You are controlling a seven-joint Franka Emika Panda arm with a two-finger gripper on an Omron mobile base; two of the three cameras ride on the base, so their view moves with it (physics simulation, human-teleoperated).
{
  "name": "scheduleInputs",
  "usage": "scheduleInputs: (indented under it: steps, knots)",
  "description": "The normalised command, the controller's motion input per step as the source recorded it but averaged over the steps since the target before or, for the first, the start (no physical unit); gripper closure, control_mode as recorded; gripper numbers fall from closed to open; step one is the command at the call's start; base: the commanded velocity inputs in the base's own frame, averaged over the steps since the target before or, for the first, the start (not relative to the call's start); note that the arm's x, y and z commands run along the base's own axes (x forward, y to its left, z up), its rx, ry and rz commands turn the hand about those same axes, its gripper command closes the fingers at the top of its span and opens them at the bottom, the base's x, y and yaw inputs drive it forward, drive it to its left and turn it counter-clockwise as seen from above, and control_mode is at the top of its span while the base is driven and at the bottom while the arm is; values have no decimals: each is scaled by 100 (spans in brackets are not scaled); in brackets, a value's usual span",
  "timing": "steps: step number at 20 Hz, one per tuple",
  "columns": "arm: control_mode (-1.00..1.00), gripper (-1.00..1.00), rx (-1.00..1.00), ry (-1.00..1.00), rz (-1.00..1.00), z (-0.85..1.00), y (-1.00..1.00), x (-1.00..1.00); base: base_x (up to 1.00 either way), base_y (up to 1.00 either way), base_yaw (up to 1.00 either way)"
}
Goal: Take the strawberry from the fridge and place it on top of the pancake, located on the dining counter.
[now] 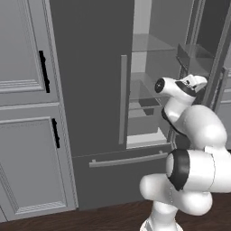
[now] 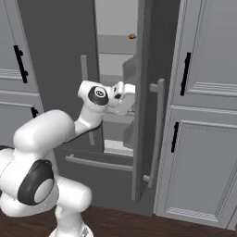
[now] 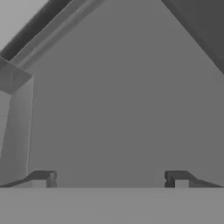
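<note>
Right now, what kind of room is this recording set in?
Most likely a kitchen, rendered rather than real. A tall dark grey fridge stands with one door open on glass shelves, and light grey panelled cabinets with dark handles flank it, above a dark wood floor.

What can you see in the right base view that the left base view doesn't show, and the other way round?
Right base view: a small orange-brown lump on a high fridge shelf, the open door's bar handle, and light grey cabinets to the right of it.
Left base view: the inner side of the open door with its bin.
Both: the dark grey fridge with its right door open, its bottom drawer handle, and the white arm reaching inside.
</note>
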Motion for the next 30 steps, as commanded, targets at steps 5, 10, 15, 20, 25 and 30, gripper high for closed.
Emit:
scheduleInputs:
  steps: [5,10,15,20,25,30]
  knots:
    - [-100,-100,6,0,-5,0,-100,2,0,0,0]
    - [-100,-100,4,1,3,-17,-66,8,0,0,0]
    - [-100,-100,0,0,4,-3,11,-8,0,0,0]
    - [-100,-100,9,0,0,0,69,-23,0,0,0]
    - [-100,-100,21,-2,11,-6,71,-26,0,0,0]
    - [-100,-100,28,-9,19,-4,71,-31,0,0,0]
